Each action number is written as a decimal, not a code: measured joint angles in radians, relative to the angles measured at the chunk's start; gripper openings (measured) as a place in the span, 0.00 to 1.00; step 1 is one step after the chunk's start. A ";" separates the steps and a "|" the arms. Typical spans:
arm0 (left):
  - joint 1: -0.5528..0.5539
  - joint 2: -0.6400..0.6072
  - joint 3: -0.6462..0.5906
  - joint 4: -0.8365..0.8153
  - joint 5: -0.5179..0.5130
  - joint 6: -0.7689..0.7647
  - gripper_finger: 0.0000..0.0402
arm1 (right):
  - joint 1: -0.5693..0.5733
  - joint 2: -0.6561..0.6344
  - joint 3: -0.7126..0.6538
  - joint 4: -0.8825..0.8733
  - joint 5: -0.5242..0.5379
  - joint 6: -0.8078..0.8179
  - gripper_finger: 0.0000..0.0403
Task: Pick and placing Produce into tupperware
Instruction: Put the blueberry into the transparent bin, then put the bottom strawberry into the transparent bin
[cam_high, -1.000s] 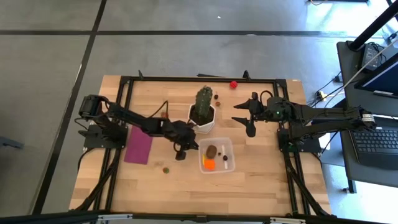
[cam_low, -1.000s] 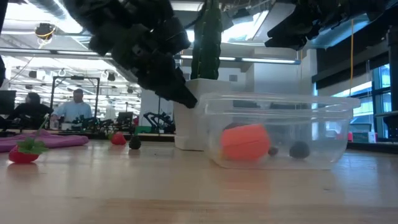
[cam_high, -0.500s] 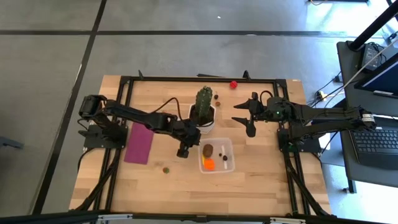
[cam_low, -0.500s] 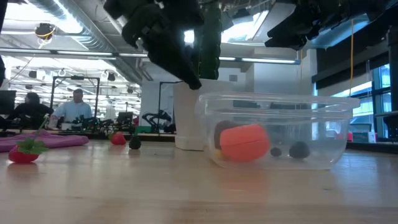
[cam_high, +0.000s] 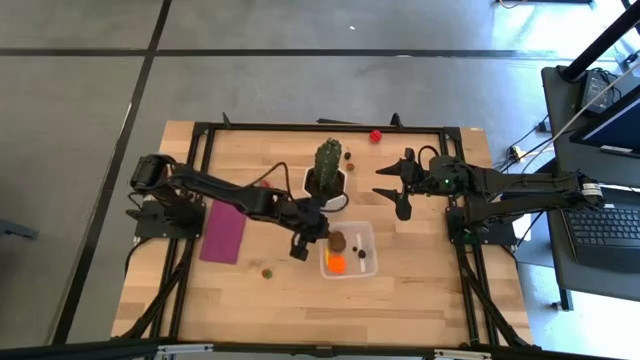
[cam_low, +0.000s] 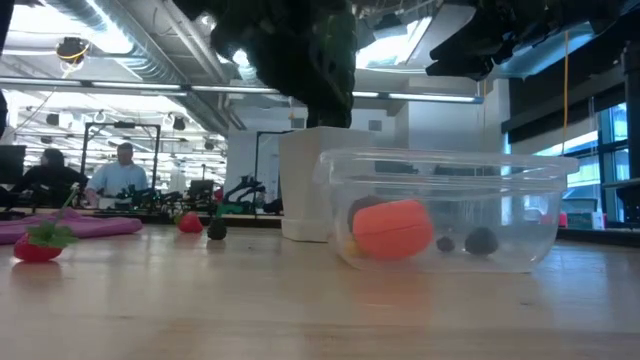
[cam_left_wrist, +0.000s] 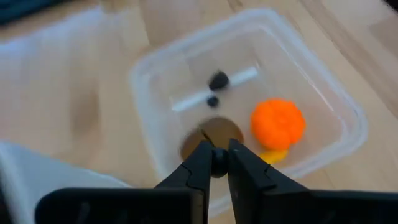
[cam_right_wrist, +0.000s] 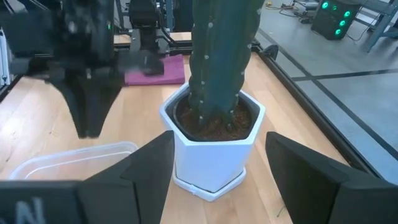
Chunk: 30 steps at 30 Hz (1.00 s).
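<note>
A: Item one, left gripper (cam_left_wrist: 212, 163). Position?

B: Hovering at the near-left rim of the small clear square plastic tupperware (cam_high: 367, 232), just beside the white hexagonal pot (cam_right_wrist: 214, 158) with the green cactus (cam_high: 327, 158). Jaws pinched narrow on a tiny dark round produce piece (cam_left_wrist: 217, 160), visible between the tips in the left wrist view.

A: Which way does the container lie from that gripper?

B: Directly ahead and below; the open interior sits past the fingertips, towards the right arm's side of the desk (cam_high: 420, 290). My reading: a short carry inward clears the wall before release.

A: Contents already logged?

B: One orange bumpy round piece (cam_left_wrist: 278, 122), one brown disc-like piece (cam_left_wrist: 214, 132), two small dark bits and a pale stick, all inside the walls.

A: Item two, right gripper (cam_high: 392, 190)?

B: Jaws wide, holding nothing, raised beyond the cactus pot, well apart from the container. The left arm is plainly the nearer.

A: Loose stock outstanding?

B: A small dark piece (cam_high: 266, 271) on the desk left of the container, a red piece (cam_high: 375, 136) at the far edge, a strawberry-like piece (cam_low: 38, 244) near the flat magenta rectangle (cam_high: 223, 233).
</note>
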<state>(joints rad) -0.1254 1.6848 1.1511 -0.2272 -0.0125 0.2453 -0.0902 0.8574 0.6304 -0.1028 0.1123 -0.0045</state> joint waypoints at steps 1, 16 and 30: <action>-0.004 0.015 -0.003 0.002 0.011 -0.004 0.09 | 0.000 0.000 0.000 0.000 0.000 0.000 0.63; -0.015 0.177 0.092 0.038 0.056 -0.054 0.17 | 0.011 0.000 0.000 -0.043 -0.036 0.005 0.63; -0.015 0.166 0.092 0.006 0.055 -0.060 0.36 | 0.011 0.000 0.000 -0.045 -0.038 0.026 0.63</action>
<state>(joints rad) -0.1407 1.8508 1.2434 -0.2210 0.0429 0.1850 -0.0792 0.8570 0.6304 -0.1482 0.0746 0.0216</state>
